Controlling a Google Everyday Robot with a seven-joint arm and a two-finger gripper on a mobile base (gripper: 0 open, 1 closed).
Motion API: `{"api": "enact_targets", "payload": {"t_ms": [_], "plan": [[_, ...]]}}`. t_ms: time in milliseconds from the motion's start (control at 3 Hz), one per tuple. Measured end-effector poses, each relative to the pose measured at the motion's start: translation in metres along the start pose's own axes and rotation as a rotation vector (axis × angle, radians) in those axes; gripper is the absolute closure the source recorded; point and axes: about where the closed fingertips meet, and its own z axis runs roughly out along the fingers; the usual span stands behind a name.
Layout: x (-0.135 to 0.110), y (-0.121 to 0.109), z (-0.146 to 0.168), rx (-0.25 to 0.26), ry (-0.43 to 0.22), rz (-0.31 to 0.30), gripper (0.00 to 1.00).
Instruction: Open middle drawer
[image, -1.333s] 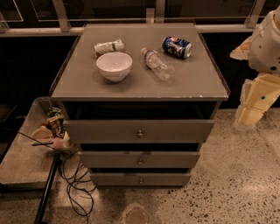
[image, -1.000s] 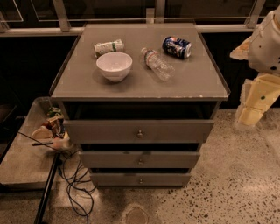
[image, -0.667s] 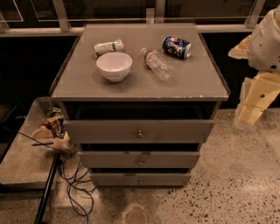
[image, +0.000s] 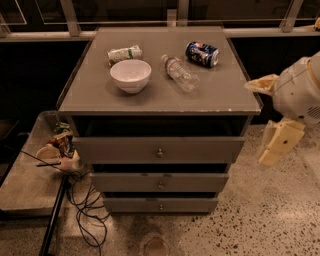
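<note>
Grey wood all the way down this cabinet, three drawer fronts stacked one under another, and the one that matters is the middle drawer (image: 125, 183), the low wide panel between the tall top drawer (image: 115, 149) and the narrow bottom drawer (image: 130, 205); its small round knob (image: 160, 185) sits dead centre, nothing touching it; from this angle the panel looks pushed in, lined up with its neighbours, so I'd call the drawer not yet opened. Over on the right edge of the view, the claw (image: 277, 135) hangs at about the height of the top drawer, beside the cabinet's right corner and well apart from that knob; it is open. Up on the counter (image: 220, 92) the clutter plays no part: a white bowl (image: 130, 75), a clear plastic bottle (image: 179, 73) lying on its side, a blue can (image: 202, 53) tipped over at the back, a crumpled packet (image: 124, 54) just behind the bowl. By my reading, nearly the whole job is ahead: swing the claw across to the front, drop it to the middle panel, take hold of the knob, pull straight out; only the swing across is under way in this shot. One thing to watch is picking the right knob, with three in a tight column.
</note>
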Motion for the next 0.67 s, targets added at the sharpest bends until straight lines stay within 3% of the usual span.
{"api": "enact_targets", "payload": {"t_ms": [333,667], "plan": [[0.013,0.010,0.029,0.046,-0.123,-0.029,0.00],[0.024,0.023,0.057,0.057,-0.152,-0.050,0.00]]}}
